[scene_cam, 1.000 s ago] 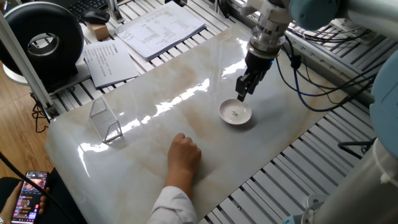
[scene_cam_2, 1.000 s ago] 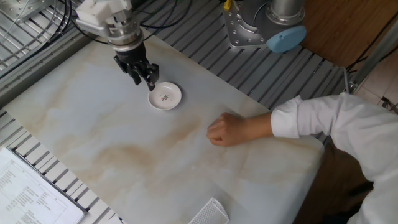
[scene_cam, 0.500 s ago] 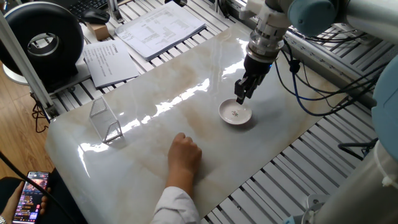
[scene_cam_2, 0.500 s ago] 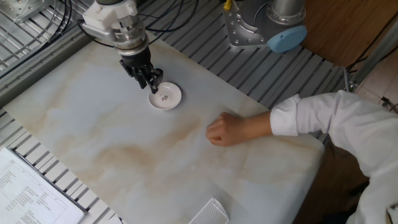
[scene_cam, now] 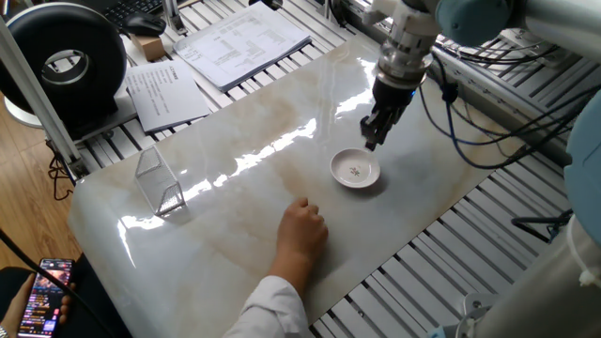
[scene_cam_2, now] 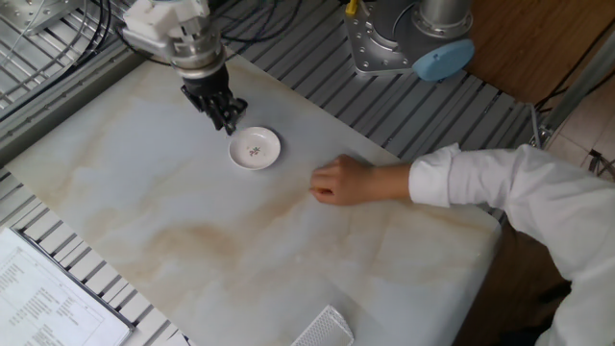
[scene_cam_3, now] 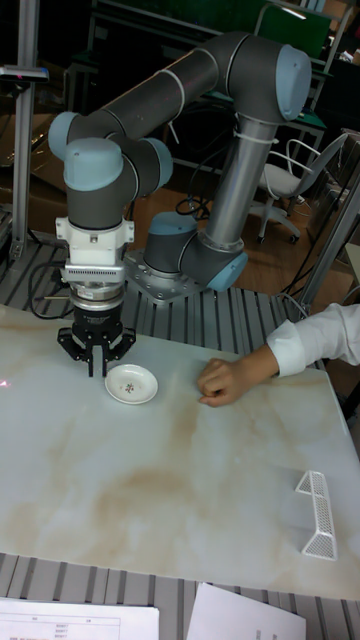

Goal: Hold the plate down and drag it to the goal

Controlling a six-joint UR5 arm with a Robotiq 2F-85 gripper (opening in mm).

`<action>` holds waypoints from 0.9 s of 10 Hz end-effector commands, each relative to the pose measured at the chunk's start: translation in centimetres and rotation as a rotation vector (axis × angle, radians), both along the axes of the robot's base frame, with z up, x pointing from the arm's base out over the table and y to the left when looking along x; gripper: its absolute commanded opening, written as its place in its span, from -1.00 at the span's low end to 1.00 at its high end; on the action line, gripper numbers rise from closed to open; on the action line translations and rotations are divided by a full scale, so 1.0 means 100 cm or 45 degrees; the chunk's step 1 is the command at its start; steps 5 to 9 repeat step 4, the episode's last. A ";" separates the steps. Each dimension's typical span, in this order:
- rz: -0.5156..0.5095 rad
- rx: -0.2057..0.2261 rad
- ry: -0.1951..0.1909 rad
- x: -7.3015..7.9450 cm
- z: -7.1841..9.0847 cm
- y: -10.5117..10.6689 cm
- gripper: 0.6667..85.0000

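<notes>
The plate (scene_cam: 355, 172) is a small white round dish with a small print in its centre, lying flat on the marble tabletop (scene_cam: 235, 178). It also shows as the plate (scene_cam_2: 255, 149) and the plate (scene_cam_3: 132, 383). My gripper (scene_cam: 373, 141) points down just behind the plate's far rim, fingers slightly apart and holding nothing. From the opposite side the gripper (scene_cam_2: 228, 123) hangs beside the plate's upper left rim, and whether it touches the rim cannot be told. In the tall view the gripper (scene_cam_3: 98, 368) is just left of the plate. No mark for the goal is in view.
A person's hand (scene_cam: 302, 230), the hand (scene_cam_2: 336, 181), rests on the table close to the plate, its white sleeve (scene_cam_2: 500, 187) reaching in. A white mesh stand (scene_cam: 160, 183) sits near one corner. Papers (scene_cam: 244, 42), a black fan (scene_cam: 66, 56) and the robot base (scene_cam_2: 404, 38) lie around the table.
The person's hand slid closer to the plate. My gripper shifted slightly back along the plate's far rim. The plate has not moved.
</notes>
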State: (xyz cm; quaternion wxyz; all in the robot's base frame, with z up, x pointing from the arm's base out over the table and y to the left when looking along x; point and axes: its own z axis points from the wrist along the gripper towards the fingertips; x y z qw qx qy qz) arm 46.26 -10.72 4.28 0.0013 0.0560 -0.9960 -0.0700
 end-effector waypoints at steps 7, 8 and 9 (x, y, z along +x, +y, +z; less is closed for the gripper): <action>0.040 -0.058 0.065 -0.027 0.040 -0.019 -0.98; 0.040 -0.058 0.065 -0.027 0.040 -0.019 -0.98; 0.040 -0.058 0.065 -0.027 0.040 -0.019 -0.98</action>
